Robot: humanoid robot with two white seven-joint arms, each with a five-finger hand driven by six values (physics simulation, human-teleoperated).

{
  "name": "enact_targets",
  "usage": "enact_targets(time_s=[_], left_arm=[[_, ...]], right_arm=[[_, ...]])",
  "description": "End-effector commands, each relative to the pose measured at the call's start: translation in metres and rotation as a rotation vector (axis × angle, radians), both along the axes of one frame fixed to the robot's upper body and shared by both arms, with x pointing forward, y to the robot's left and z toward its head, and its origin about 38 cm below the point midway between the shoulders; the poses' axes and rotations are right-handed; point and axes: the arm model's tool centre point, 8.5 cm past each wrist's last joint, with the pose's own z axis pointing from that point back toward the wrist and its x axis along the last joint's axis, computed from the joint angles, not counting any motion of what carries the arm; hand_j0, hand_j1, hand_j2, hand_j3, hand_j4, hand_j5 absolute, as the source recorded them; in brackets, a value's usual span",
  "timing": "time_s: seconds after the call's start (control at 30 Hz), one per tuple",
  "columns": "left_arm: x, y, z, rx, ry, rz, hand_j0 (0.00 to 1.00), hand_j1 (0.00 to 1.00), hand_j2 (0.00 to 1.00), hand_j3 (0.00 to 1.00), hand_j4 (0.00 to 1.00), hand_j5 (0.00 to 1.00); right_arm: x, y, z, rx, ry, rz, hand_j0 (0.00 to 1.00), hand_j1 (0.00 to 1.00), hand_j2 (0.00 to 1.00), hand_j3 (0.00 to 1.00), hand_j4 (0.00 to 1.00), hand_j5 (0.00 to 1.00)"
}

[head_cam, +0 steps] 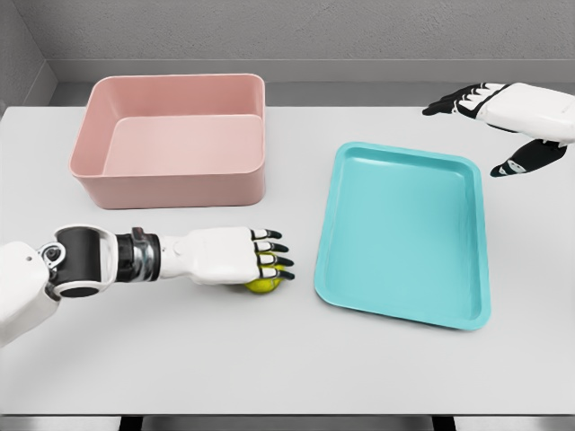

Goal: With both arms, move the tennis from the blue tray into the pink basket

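Basket [171, 144]: plain pink, no pattern. Tray [404, 233]: plain turquoise-blue. Tennis ball [262, 285]: yellow-green. Bench [269, 359]: pale grey-white, unmarked. Left robot hand [234, 256]: white shell, white fingers with black tips. Right robot hand [512, 112]: white shell, black fingers. Back wall [287, 36]: grey.

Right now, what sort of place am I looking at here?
Probably a simulated test bench, not a real room: a plain white table against bare grey walls, holding only a pink basket, a blue tray and a tennis ball under the left hand.
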Motion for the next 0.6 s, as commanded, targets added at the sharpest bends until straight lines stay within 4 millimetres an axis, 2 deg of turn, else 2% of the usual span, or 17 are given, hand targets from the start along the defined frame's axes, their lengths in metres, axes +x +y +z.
enact_targets(time_s=[0.0,0.03,0.07,0.23,0.3,0.37,0.47,0.57], left_arm=[[-0.0022,-0.0022,-0.001,-0.015,0.02,-0.005,1.0,1.0,1.0,1.0,1.0,1.0],[-0.002,-0.0019,-0.0013,-0.014,0.021,-0.004,1.0,1.0,1.0,1.0,1.0,1.0],[-0.0021,-0.0016,-0.0012,-0.012,0.019,-0.004,0.96,0.96,0.96,0.96,0.96,0.96],[-0.0022,-0.0012,-0.0014,-0.002,0.018,-0.004,0.66,0.66,0.66,0.66,0.66,0.66],[-0.0024,-0.0014,-0.0013,0.0,0.017,-0.005,0.6,0.6,0.6,0.6,0.6,0.6],[-0.0024,-0.0007,-0.0014,0.002,0.016,-0.005,0.48,0.48,0.48,0.48,0.48,0.48],[-0.0022,0.0005,-0.0016,0.006,0.014,-0.003,0.39,0.39,0.39,0.39,0.39,0.39],[-0.0006,0.0028,0.0008,0.003,0.009,0.003,0.39,0.39,0.39,0.39,0.39,0.39]], right_arm=[[0.0,-0.0005,0.001,0.003,-0.001,-0.002,1.0,1.0,1.0,1.0,1.0,1.0],[0.0,-0.0005,0.001,0.003,-0.001,-0.002,1.0,1.0,1.0,1.0,1.0,1.0],[0.0,-0.0005,0.001,0.004,-0.001,-0.002,1.0,1.0,1.0,1.0,1.0,1.0],[0.0,-0.0005,0.001,0.004,-0.001,-0.002,1.0,1.0,1.0,1.0,1.0,1.0],[0.0,-0.0005,0.001,0.004,-0.001,-0.002,1.0,1.0,1.0,1.0,1.0,1.0],[0.0003,-0.0005,0.0007,0.005,0.0,-0.003,1.0,1.0,1.0,1.0,1.0,1.0],[0.0003,-0.0007,0.0012,0.005,-0.001,-0.003,1.0,1.0,1.0,1.0,1.0,1.0],[0.0002,-0.0011,0.0014,0.004,-0.001,-0.004,1.0,1.0,1.0,1.0,1.0,1.0]])
